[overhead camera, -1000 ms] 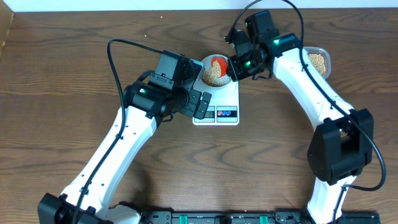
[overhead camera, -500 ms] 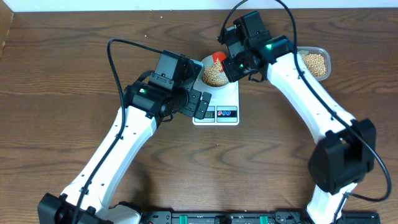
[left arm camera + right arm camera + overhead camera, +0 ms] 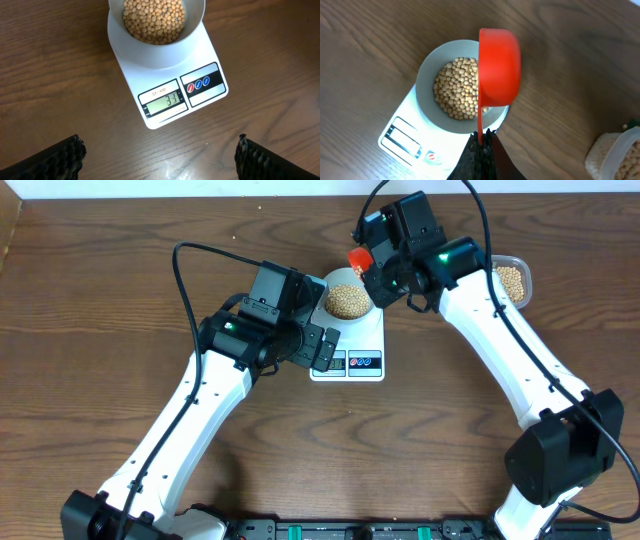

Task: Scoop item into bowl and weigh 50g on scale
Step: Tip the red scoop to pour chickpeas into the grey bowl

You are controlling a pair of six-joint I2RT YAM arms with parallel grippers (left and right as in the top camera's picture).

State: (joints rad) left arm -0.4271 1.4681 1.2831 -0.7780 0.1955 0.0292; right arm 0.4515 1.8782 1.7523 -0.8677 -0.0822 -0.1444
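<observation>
The white scale (image 3: 349,348) carries the pale bowl (image 3: 346,301), which holds a heap of beige beans (image 3: 154,20). In the left wrist view the scale's display (image 3: 162,100) reads about 33. My right gripper (image 3: 481,142) is shut on the thin handle of a red scoop (image 3: 499,67), tipped on its side above the bowl's right rim (image 3: 422,80); the scoop also shows in the overhead view (image 3: 358,259) at the bowl's upper right. My left gripper (image 3: 160,157) is open and empty, hovering over the scale's left edge.
A clear plastic tub (image 3: 512,280) with more beans stands at the back right, and it also shows at the right wrist view's lower right corner (image 3: 615,152). Both arms flank the scale. Cables arc over the back of the table.
The red scoop was over the beans in the bowl; my right gripper has lifted it up and back to the bowl's upper right. The left arm has not moved.
</observation>
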